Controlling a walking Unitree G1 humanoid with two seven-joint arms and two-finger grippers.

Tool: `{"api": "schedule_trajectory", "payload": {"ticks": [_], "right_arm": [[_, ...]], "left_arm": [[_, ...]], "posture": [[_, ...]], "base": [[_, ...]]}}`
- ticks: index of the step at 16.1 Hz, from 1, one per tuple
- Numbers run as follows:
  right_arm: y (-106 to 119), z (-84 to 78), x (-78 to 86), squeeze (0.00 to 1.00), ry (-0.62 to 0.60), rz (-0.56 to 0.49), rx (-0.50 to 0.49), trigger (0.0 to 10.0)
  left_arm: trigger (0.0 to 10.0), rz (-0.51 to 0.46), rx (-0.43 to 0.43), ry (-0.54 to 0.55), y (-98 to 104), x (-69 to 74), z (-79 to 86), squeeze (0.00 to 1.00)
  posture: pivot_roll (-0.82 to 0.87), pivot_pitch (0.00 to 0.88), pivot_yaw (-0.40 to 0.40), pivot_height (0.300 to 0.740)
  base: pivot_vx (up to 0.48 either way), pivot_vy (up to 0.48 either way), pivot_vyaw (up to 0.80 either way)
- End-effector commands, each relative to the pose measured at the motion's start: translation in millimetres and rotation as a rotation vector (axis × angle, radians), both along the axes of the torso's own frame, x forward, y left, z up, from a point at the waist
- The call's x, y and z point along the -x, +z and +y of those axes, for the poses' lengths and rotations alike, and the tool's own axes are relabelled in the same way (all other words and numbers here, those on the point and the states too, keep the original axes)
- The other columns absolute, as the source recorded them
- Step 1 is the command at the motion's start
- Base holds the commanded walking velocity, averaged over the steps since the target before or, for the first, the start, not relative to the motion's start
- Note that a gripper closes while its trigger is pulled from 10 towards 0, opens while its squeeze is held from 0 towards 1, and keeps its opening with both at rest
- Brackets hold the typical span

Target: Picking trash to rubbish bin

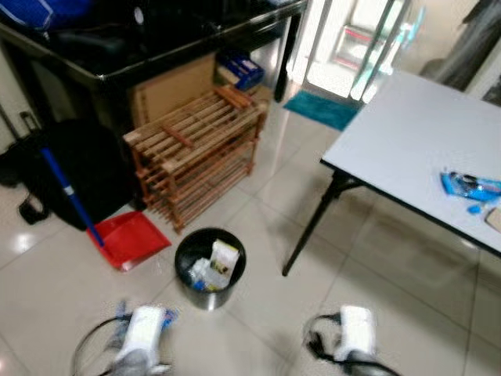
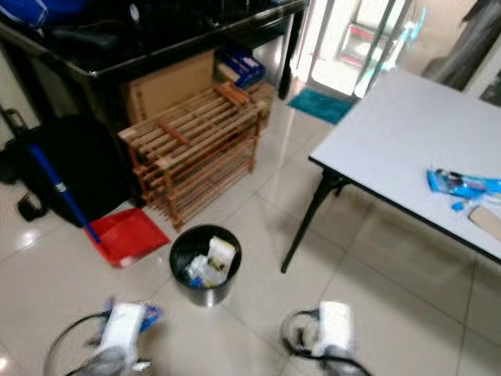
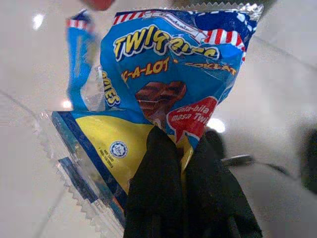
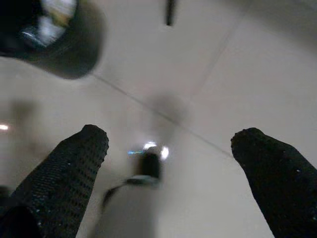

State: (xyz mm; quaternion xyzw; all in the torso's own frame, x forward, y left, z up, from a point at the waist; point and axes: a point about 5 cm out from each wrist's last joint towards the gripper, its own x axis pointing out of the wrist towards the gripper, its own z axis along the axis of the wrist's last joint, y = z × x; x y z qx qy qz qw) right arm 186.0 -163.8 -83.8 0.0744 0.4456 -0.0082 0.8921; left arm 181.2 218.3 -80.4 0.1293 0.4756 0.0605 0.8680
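A black round rubbish bin (image 1: 209, 267) stands on the tiled floor with several pieces of trash inside. My left gripper (image 3: 181, 144) is shut on a blue and yellow snack wrapper (image 3: 163, 84), held low at the bottom left, short of the bin. A bit of that blue wrapper (image 1: 121, 313) shows beside my left wrist (image 1: 143, 333). My right gripper (image 4: 168, 144) is open over bare floor tiles, its wrist (image 1: 354, 333) low at the bottom right. More blue wrappers (image 1: 470, 186) lie on the white table (image 1: 407, 133) to the right.
A red dustpan (image 1: 129, 239) with a blue handle (image 1: 66, 192) lies left of the bin. Behind it stands a wooden slatted rack (image 1: 200, 153) under a black desk (image 1: 156, 47). The table's black leg (image 1: 313, 223) slants down right of the bin.
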Motion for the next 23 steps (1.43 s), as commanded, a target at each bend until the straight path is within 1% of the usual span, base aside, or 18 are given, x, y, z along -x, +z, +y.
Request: {"api": "schedule_trajectory", "payload": {"ticks": [1,5,15,23], "right_arm": [[0.1,-17.5,2.7,0.00,-0.029,0.007,0.035,10.0],[0.3,-17.9,2.5,0.00,-0.027,0.007,0.034,10.0],[-1.3,-17.6,5.8,0.00,-0.015,0.016,0.027,10.0],[-1.3,-19.7,6.1,0.00,-0.019,0.020,0.029,10.0]], "left_arm": [[10.0,-0.012,0.027,-0.026,-0.4,-4.8,-14.5,0.00],[10.0,-0.017,0.029,-0.039,0.9,-7.8,-15.5,0.00],[10.0,-0.013,0.032,-0.047,-0.1,-5.8,-16.4,0.00],[10.0,-0.016,0.033,-0.048,0.3,-7.1,-17.4,0.00]], "posture": [[-0.04,0.061,-0.088,0.740],[-0.05,0.047,-0.086,0.740],[-0.05,0.038,-0.089,0.740],[-0.05,0.055,-0.092,0.740]], "base": [[0.349,0.000,0.00],[0.350,0.000,0.00],[0.342,0.000,0.00],[0.332,0.000,0.00]]}}
